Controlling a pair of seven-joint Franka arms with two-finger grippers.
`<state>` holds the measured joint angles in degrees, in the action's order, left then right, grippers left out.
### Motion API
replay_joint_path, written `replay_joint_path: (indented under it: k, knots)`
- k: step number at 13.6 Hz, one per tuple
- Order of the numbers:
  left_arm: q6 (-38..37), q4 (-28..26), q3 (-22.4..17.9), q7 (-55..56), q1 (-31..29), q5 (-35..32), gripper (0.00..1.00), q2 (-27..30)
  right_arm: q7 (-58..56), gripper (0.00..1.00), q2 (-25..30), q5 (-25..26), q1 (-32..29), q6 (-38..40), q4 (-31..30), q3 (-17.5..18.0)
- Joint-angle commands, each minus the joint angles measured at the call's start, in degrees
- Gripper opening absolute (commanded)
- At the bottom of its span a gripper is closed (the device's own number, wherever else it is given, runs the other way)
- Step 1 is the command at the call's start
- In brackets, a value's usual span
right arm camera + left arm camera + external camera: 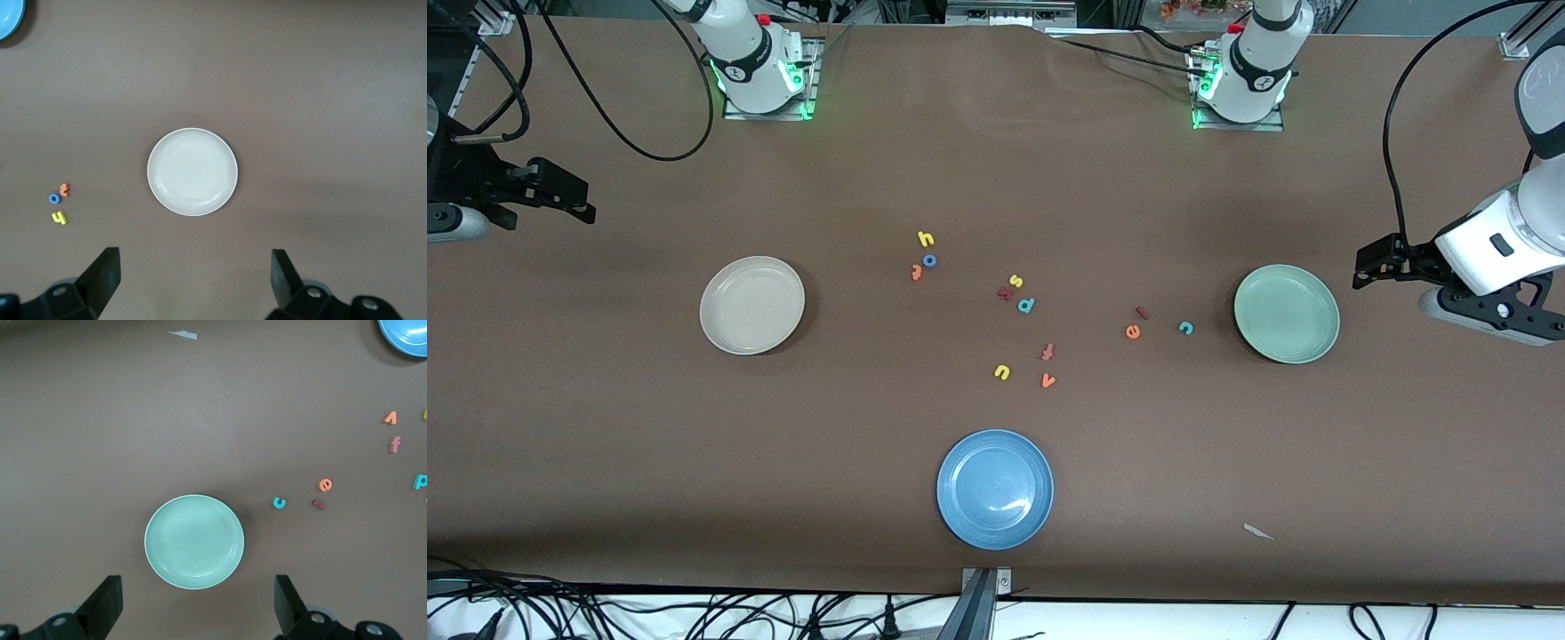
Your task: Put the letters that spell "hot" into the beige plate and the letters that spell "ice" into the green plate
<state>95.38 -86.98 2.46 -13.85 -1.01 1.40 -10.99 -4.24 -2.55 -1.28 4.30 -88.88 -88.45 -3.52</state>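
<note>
Brown matte paper covers the table (649, 444); cables trail along its edges. Beige plate (752, 305) lies toward the right arm's end, green plate (1287, 313) toward the left arm's, both round, smooth, shallow. Foam h (926, 238), ring o (930, 260), t (916, 272) cluster mid-table; i (1142, 313), e (1133, 332), c (1185, 328) lie near the green plate. Left gripper (1371, 269) and right gripper (578, 202) hover at the ends, jaws apart, holding nothing.
</note>
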Motion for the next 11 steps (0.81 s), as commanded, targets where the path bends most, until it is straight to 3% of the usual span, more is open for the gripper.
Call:
replay_joint_path:
  k: [1,11]
  knots:
    - [-0.46,-0.03,-0.09,-0.39,-0.22,1.07,1.00,0.18,0.81,1.00,0.08,0.58,-0.52,0.55,0.39,0.45]
    - [-1.51,-0.03,-0.18,0.66,-0.22,0.71,1.00,0.10,0.81,1.00,0.08,0.58,-0.52,0.63,0.39,0.45]
